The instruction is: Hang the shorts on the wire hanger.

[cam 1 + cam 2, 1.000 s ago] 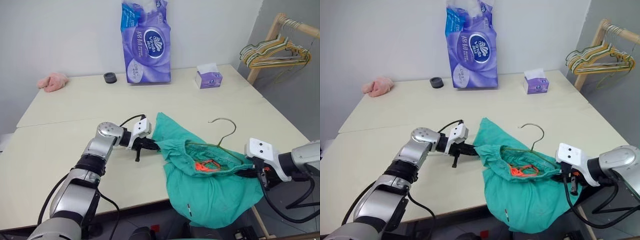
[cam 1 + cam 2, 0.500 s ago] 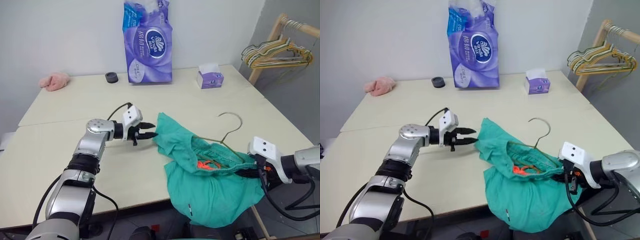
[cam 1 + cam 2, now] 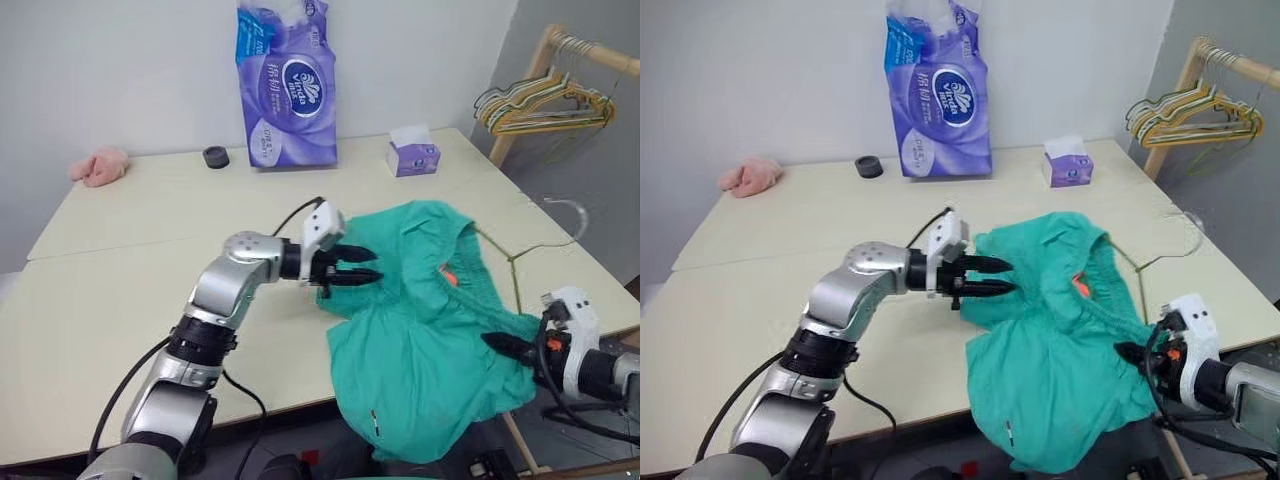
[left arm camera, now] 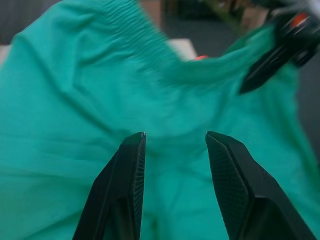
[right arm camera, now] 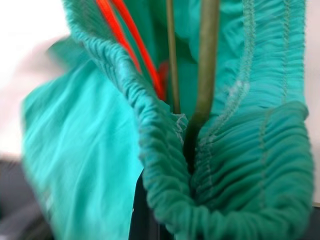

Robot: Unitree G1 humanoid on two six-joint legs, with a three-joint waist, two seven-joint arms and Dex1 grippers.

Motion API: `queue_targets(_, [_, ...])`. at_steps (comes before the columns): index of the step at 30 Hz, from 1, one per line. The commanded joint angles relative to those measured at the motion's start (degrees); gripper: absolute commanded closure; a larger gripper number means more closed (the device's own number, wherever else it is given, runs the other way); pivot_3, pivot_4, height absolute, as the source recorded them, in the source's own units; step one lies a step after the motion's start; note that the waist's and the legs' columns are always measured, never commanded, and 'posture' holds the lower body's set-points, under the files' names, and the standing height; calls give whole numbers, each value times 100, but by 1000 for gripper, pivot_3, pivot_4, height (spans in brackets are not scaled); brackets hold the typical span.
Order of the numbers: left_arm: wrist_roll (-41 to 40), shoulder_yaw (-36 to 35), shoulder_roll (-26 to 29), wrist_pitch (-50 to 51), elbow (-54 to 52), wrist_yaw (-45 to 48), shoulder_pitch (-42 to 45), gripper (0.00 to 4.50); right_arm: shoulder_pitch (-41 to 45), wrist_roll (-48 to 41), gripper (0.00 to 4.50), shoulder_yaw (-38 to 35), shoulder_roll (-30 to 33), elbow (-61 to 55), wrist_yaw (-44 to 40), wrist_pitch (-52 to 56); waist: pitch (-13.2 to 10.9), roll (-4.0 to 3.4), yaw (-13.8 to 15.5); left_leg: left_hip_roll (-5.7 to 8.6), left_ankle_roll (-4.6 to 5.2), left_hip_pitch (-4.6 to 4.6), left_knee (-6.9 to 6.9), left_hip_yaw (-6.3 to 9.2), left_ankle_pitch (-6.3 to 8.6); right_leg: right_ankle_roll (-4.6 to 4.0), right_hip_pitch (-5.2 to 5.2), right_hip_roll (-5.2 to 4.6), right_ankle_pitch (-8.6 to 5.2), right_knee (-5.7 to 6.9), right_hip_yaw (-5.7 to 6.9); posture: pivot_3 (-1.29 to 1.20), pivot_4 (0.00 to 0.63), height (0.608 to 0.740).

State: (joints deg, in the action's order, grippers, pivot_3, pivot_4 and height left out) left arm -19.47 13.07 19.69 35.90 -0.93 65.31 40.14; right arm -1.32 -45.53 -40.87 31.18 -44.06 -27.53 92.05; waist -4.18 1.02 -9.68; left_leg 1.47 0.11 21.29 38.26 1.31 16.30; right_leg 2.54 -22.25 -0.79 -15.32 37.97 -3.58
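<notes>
The teal-green shorts (image 3: 430, 340) lie spread over the table's right front, their lower part hanging over the front edge, with a bit of orange drawstring (image 3: 447, 275) showing. The wire hanger (image 3: 520, 255) runs through the gathered waistband (image 5: 235, 165), and its hook (image 3: 572, 210) sticks out to the right. My right gripper (image 3: 497, 343) is shut on the bunched waistband with the hanger wire (image 5: 205, 75) in the pinch. My left gripper (image 3: 372, 278) is open at the shorts' left edge. Its fingers (image 4: 127, 175) have nothing between them, and the fabric lies just beyond the tips.
On the table (image 3: 120, 280), along the back, stand a tall purple tissue pack (image 3: 285, 85), a small purple tissue box (image 3: 412, 158) and a black round thing (image 3: 215, 157). A pink cloth (image 3: 97, 165) lies at the far left. A wooden rack with hangers (image 3: 545, 100) stands to the right.
My left gripper let go of the shorts' corner, opened and moved right and up along the fabric. My right gripper rolled, and the shorts spread out while the hanger's hook swung to the right.
</notes>
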Motion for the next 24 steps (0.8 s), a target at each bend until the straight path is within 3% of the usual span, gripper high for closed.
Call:
queue_targets(1, [-358,19,-200,252,-349,-36,267,2507,209,-250,4500,-589,-162,-211,930,45,0,-4,-55,-1,0,-2,-5,-2,0,0,0,4,-1,-1,-4,-345,79,740])
queue_targets(13, [-339,392,-1434,15,-57,-652,1011,2507,1131,-1691,4500,-1841,-295,512,4068,45,-30,-41,-377,-7,16,17,-16,-32,9,11,0,54,-9,-23,-41,-384,94,740])
queue_targets(16, [-285,501,-1685,-84,94,-713,1279,2507,1758,-2112,4500,-2203,-374,978,5136,45,-44,-52,-471,-6,20,18,-17,-37,11,15,-1,57,-12,-25,-47,-384,98,740])
queue_targets(21, [-100,600,-1918,-372,416,-809,1636,2507,2464,-2873,4500,-2331,68,1799,6446,45,-90,-101,-531,-2,31,21,-17,-54,17,17,-1,57,-14,-40,-62,-382,108,740])
queue_targets(24, [57,661,-2077,-613,651,-886,1856,2507,2754,-3155,4500,-2198,767,2517,6891,45,-138,-139,-540,-3,37,25,-22,-57,21,17,0,60,-14,-59,-66,-381,123,740])
